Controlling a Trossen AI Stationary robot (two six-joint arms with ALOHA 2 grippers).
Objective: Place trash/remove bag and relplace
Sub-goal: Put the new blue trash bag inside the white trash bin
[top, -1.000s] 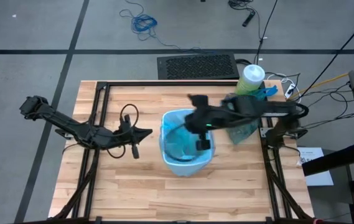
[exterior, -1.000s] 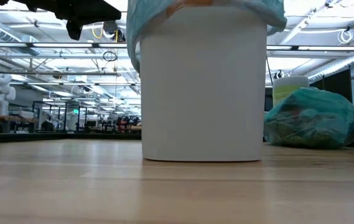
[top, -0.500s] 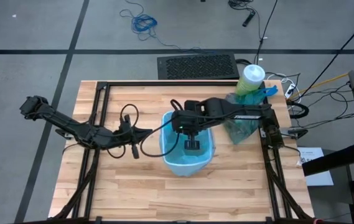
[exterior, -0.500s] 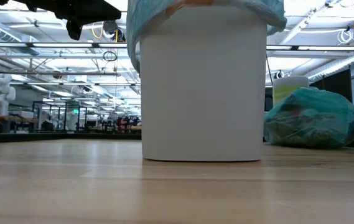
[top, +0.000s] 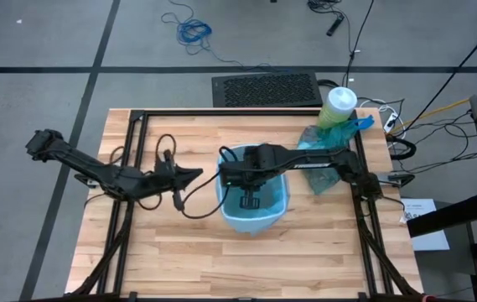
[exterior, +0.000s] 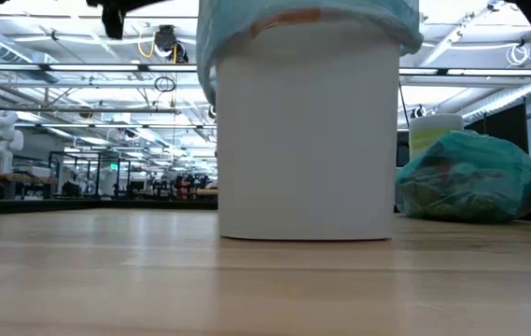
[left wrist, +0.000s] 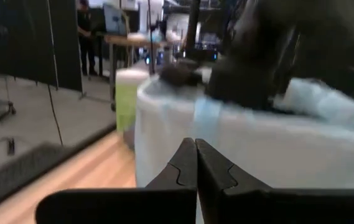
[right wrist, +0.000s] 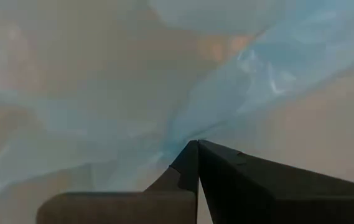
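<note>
Swinging across the bin (top: 255, 220) and reaching deeper inside with the closed right tool (top: 249, 201); nudging the bin slightly sideways on the bench (top: 188, 243).

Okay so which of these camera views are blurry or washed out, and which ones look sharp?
High view: evenly lit and sharp across the table. Low view: the white bin is crisp, with bright ceiling lights behind. Left wrist view: the bin and the arm over it are smeared. Right wrist view: the pale blue bag is a soft, hazy blur.

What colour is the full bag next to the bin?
Teal-green. The bag shows best in the low view, sitting on the table right of the white bin.
</note>
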